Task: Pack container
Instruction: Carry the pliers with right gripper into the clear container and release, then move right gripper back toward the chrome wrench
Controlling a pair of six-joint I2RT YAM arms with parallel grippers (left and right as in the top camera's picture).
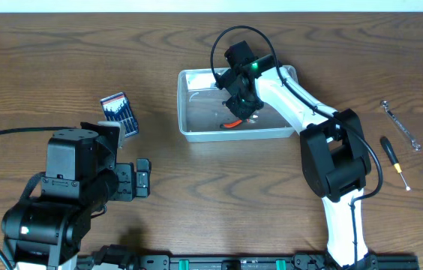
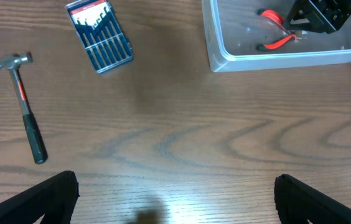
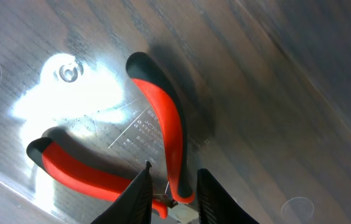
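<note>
Container [image 1: 196,136] sits at the far middle of the table [image 1: 46,60], and packing looks barely begun. On the left, a hammer [image 2: 25,106] and a blue case of drill bits [image 1: 119,114] lie outside it, and the left gripper [image 2: 175,190] hangs wide open above bare wood. Inside the container lie red-handled pliers [image 3: 172,137], the only item in. The right gripper [image 3: 172,191] straddles their joint; whether it clamps them I cannot tell. Further right, a wrench [image 1: 400,126] and a screwdriver [image 1: 391,154] wait, well apart from the container.
</note>
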